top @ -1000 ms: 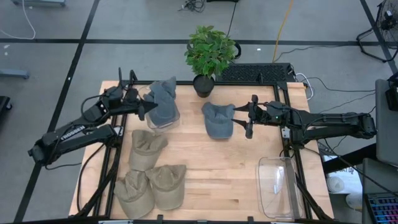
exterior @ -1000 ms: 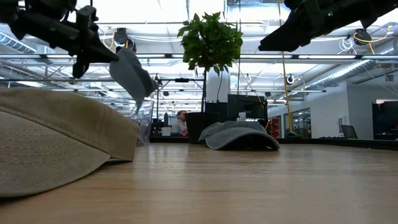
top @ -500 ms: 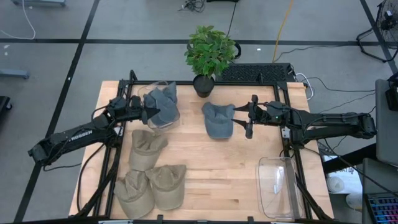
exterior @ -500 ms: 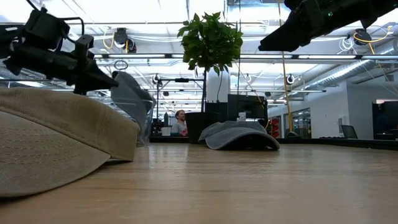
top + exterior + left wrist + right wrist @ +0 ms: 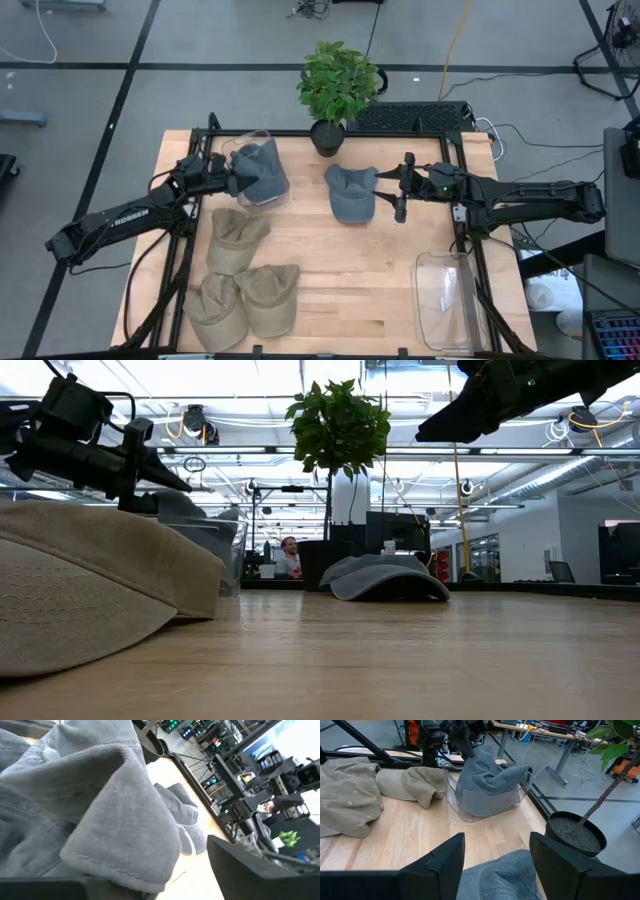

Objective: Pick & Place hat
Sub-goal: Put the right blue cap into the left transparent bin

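A grey hat (image 5: 264,168) lies crumpled inside a clear bin (image 5: 247,141) at the far left of the table; the right wrist view shows this hat (image 5: 487,775) slumped against the bin's walls (image 5: 470,807). My left gripper (image 5: 234,180) stands open at the bin's left side, its fingers on either side of a fold of the hat (image 5: 125,810). A second grey hat (image 5: 350,193) rests flat on the table in the middle. My right gripper (image 5: 392,190) hovers open just right of that hat and above it (image 5: 496,840). My left gripper is open with a fold of the grey hat (image 5: 120,865) lying between its fingers, reaching level from the table's left. Whether the fingers touch the cloth I cannot tell. The hat's bulk rests in the bin.
Three tan hats (image 5: 236,238) (image 5: 214,310) (image 5: 270,298) lie at the near left. A second clear bin (image 5: 450,300) stands at the near right. A potted plant (image 5: 338,85) stands at the far edge. Bare wood lies between the tan hats and that bin.
My left gripper has gone down toward the clear bin and opened, letting go of the grey hat. The hat, which hung below the fingers, has dropped and settled crumpled inside the bin.
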Available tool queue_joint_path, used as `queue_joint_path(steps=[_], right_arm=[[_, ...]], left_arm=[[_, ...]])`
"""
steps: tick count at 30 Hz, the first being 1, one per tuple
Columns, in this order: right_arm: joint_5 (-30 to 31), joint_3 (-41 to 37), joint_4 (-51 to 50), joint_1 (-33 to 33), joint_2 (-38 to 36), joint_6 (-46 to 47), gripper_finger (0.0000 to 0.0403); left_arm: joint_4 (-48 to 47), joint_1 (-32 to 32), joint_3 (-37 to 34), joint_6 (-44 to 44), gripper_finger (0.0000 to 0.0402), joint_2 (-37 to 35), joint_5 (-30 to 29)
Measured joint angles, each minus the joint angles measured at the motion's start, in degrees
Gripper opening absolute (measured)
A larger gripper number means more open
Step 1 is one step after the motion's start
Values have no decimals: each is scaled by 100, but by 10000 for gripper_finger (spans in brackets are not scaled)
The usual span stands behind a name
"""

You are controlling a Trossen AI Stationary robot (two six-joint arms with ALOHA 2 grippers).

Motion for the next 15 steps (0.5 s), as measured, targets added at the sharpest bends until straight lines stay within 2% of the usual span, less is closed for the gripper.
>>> queue_joint_path(steps=[5,8,10,15], right_arm=[[-2,0,0,-1,-1,1,210],[-2,0,-2,0,0,3,210],[-2,0,-2,0,-2,13,210],[-2,0,-2,0,-1,15,210]], left_arm=[[-222,1,292,132,246,-5,28],[-858,-1,672,508,254,-3,-123],[-1540,-1,1041,767,254,-3,-418],[-3432,0,1976,1096,255,2,-1627]])
